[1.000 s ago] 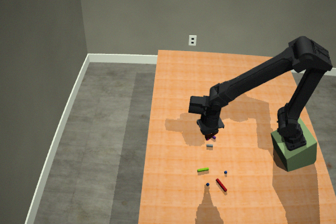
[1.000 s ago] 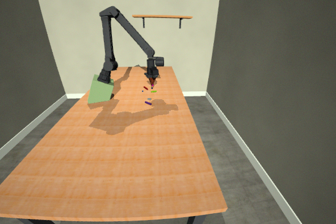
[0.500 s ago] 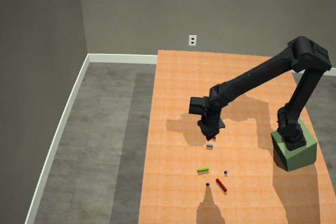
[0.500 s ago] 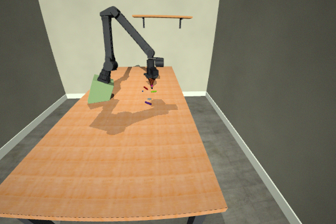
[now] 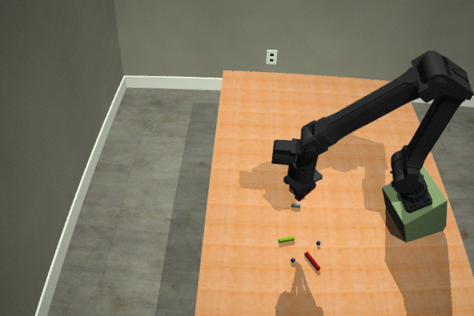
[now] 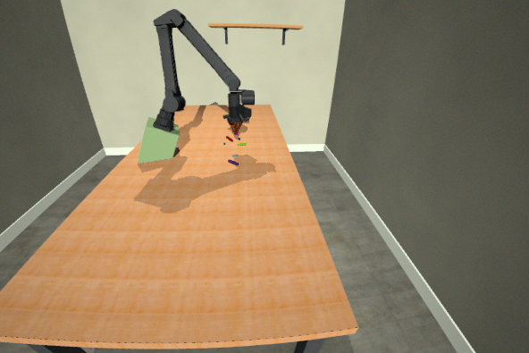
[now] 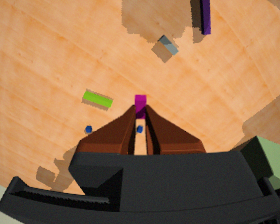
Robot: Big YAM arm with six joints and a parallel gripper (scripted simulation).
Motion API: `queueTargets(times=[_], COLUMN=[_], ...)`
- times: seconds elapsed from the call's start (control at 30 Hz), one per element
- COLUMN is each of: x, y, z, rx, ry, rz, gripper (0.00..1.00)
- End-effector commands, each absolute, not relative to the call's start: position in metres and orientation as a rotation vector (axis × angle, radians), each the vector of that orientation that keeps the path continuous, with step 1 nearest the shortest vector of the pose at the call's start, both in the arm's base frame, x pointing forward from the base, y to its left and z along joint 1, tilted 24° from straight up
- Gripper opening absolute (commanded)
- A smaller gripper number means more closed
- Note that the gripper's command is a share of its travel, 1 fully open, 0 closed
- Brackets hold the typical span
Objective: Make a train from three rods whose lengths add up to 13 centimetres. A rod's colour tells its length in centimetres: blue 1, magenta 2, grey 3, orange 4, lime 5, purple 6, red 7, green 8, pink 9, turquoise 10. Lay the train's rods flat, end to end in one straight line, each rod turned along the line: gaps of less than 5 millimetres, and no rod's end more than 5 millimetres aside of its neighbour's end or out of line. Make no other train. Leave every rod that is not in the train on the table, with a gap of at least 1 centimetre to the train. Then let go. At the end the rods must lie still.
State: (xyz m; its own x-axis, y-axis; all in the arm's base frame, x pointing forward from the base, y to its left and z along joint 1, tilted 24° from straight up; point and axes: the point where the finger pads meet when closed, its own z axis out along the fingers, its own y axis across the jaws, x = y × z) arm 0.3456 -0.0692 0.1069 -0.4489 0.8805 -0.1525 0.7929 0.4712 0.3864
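Grasping a short magenta rod [image 6: 236, 134] [image 7: 140, 102] between its reddish-brown fingertips, my hand [image 5: 299, 198] [image 6: 236, 131] [image 7: 140, 110] points down and holds the piece raised over the light wooden worktop [image 5: 248, 121] [image 6: 179, 269] [image 7: 36, 85]. From the wrist I see the rod's magenta end project past the closed tips; in the top view I cannot make it out clearly.

The other rods lie on the worktop with gaps between them. A short grey rod [image 5: 295, 206] [image 6: 235, 155] [image 7: 168, 45] and a longer purple rod [image 6: 233, 162] [image 7: 206, 17] lie near each other, turned at different angles. From the top, my arm blocks the purple one; at the wrist, the picture's upper edge cuts it off.

I have a lime-green rod [image 5: 286, 239] [image 6: 241, 144] [image 7: 97, 98] lying flat between the grey rod and a tiny blue rod [image 5: 293, 260] [image 6: 239, 138] [image 7: 88, 129]. Another tiny blue rod [image 5: 318, 243] [image 6: 224, 144] [image 7: 140, 129] lies apart from it, closer to my arm's base. Near both blue pieces is a long red rod [image 5: 312, 261] [image 6: 230, 138], set slantwise to the lime one. The train's line has yet to be formed: each rod on the worktop lies separately, and the magenta piece is in my grip.

My black arm [image 5: 368, 109] [image 6: 207, 50] reaches out from a green block [image 5: 426, 225] [image 6: 156, 148] [image 7: 263, 157] beside the rods' area.
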Motion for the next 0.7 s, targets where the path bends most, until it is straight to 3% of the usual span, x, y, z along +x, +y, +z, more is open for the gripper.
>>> queueTargets(times=[0.0,0.67], x=[0.345,0.33], y=[-0.064,-0.051], z=[0.109,0.106], rx=[1.313,0.825], ry=[2.428,2.594], rz=[0.358,0.257], gripper=[0.04,0.04])
